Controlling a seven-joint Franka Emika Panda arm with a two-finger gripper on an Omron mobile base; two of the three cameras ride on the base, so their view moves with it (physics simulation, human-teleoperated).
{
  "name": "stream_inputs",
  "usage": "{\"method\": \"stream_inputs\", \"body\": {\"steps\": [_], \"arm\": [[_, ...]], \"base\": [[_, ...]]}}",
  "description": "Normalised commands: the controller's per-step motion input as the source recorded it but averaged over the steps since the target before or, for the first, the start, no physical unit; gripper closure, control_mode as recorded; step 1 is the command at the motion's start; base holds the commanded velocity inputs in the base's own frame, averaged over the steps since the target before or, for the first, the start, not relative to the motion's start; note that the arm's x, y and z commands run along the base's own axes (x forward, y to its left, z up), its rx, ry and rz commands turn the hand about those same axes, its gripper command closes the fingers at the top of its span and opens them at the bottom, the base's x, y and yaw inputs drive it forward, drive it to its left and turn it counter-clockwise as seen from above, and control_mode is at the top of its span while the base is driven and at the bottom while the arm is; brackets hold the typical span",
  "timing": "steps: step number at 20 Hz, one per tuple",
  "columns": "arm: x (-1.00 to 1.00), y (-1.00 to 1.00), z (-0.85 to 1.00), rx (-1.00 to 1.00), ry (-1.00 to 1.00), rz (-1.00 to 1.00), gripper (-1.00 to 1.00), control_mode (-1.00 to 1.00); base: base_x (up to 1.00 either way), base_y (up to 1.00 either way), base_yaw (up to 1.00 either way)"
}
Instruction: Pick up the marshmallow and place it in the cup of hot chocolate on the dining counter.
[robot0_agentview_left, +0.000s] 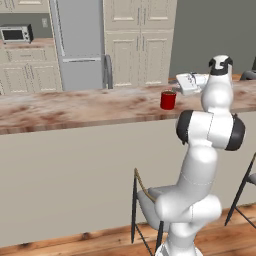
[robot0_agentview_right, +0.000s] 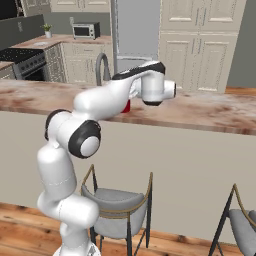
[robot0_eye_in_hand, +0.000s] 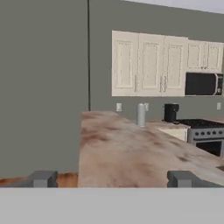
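Observation:
The cup of hot chocolate (robot0_agentview_left: 168, 100) is a small red mug that stands on the marbled dining counter (robot0_agentview_left: 75, 107). In the right base view a sliver of the mug (robot0_agentview_right: 127, 106) peeks out behind my forearm. My gripper (robot0_agentview_left: 180, 82) hovers just right of the mug and a little higher, pointing left along the counter. In the hand view the gripper (robot0_eye_in_hand: 112, 178) is open, its dark fingertips (robot0_eye_in_hand: 43, 178) set wide apart with nothing between them, and the counter top (robot0_eye_in_hand: 127, 153) stretches away ahead. The marshmallow is out of view.
Grey-seated metal stools (robot0_agentview_left: 145, 195) (robot0_agentview_right: 117, 200) stand against the counter's beige front. Behind the counter are a curved faucet (robot0_agentview_right: 100, 67), a steel fridge (robot0_agentview_left: 80, 45) and cream cabinets. A stove (robot0_eye_in_hand: 205, 131) and a dark appliance (robot0_eye_in_hand: 171, 112) lie far ahead of the hand.

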Motion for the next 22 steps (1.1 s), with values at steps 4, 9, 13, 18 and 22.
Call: {"method": "stream_inputs", "body": {"steps": [4,9,13,18,22], "arm": [[-0.27,0.0,0.42,0.0,-0.08,0.0,-1.0,-1.0],[-0.75,0.0,0.32,0.0,-0.11,0.0,-1.0,-1.0],[-1.0,0.09,0.02,0.0,-0.17,0.0,-1.0,-1.0],[-1.0,0.21,0.0,0.0,-0.29,0.0,-1.0,-1.0],[-1.0,0.37,0.11,0.0,-0.35,0.01,-1.0,-1.0]], "base": [[0.0,0.0,0.0],[0.0,0.0,0.0],[0.0,0.0,0.0],[0.0,0.0,0.0],[0.0,0.0,0.0]]}}
